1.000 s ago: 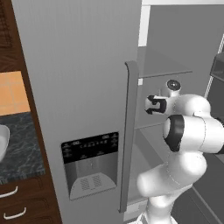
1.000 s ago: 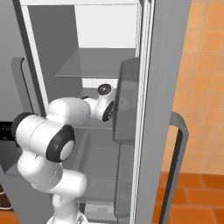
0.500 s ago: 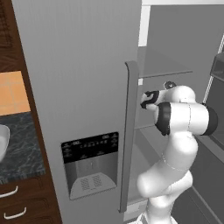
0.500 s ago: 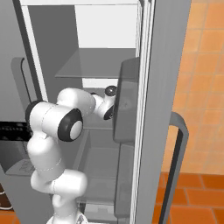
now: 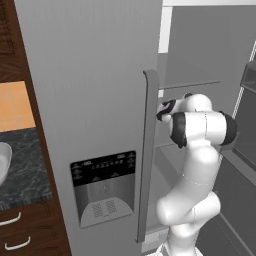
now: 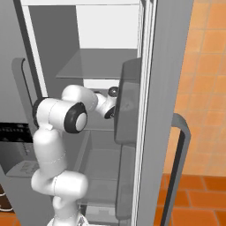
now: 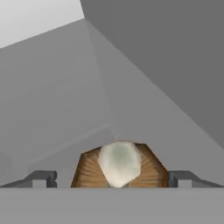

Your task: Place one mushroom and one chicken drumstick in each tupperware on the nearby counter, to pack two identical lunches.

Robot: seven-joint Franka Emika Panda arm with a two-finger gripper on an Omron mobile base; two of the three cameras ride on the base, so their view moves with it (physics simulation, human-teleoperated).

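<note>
The white arm [image 5: 197, 165] rose from its base, bent at the elbow and reached sideways into the open fridge [image 6: 106, 66] at middle-shelf height. Its gripper [image 7: 112, 179] stood wide open, the fingertips [image 7: 41, 178] on either side of one mushroom [image 7: 119, 165], which lay on the grey fridge shelf, stem toward the hand.

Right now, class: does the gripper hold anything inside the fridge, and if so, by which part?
Nothing is held. In the hand view the gripper is open, its fingertips standing wide on either side of a mushroom, seen stem-on, without touching it.
</note>
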